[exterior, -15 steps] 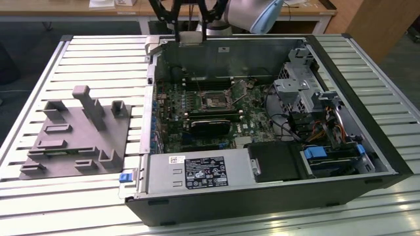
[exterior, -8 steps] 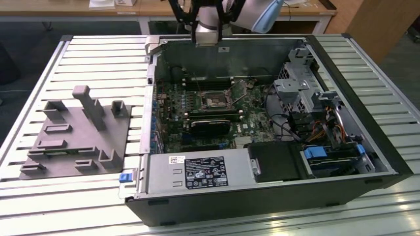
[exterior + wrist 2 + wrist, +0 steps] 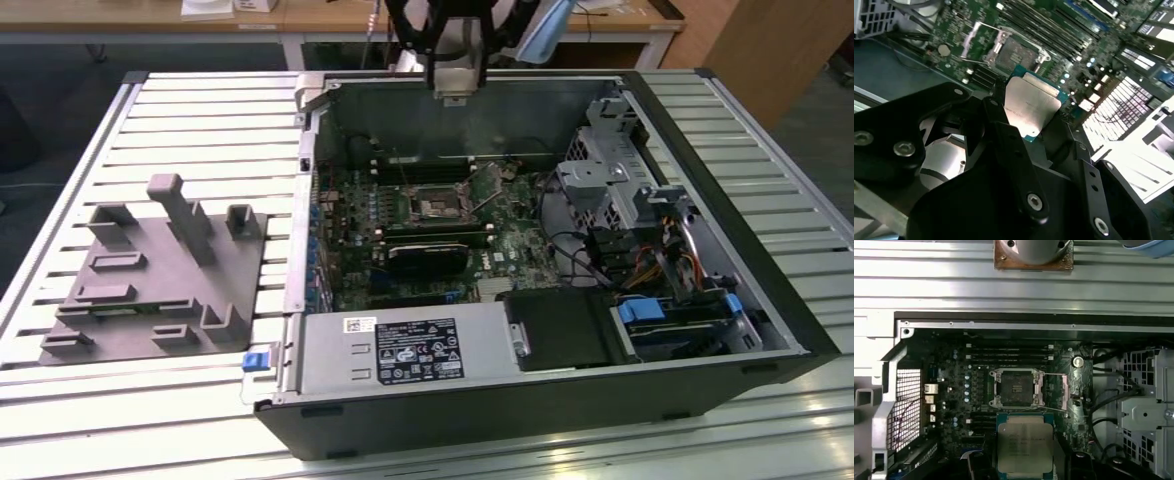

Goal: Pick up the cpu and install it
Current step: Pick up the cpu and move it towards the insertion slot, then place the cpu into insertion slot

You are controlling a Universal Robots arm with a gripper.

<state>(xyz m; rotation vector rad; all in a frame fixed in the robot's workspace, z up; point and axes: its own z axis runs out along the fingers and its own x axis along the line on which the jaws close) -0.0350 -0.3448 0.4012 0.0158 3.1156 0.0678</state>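
The cpu (image 3: 1025, 445), a flat square chip with a pale silvery top and green rim, sits between my gripper's (image 3: 1025, 465) dark fingers. The second wrist view shows the cpu (image 3: 1031, 107) clamped at its edges, the gripper (image 3: 1031, 122) shut on it. It hangs in the air above the motherboard, well above the open dark metal-framed socket (image 3: 1016, 387), whose lever and frame are raised. In the exterior view my gripper (image 3: 451, 90) is high over the far wall of the open computer case, and the socket (image 3: 438, 205) lies below it on the board.
The open computer case (image 3: 747, 290) lies on a slatted metal table (image 3: 200, 120). A grey plastic tray (image 3: 147, 270) with upright blocks stands at the exterior view's left. Memory slots (image 3: 1004, 352), cables (image 3: 601, 260), drive cages and a power supply (image 3: 400, 350) surround the socket.
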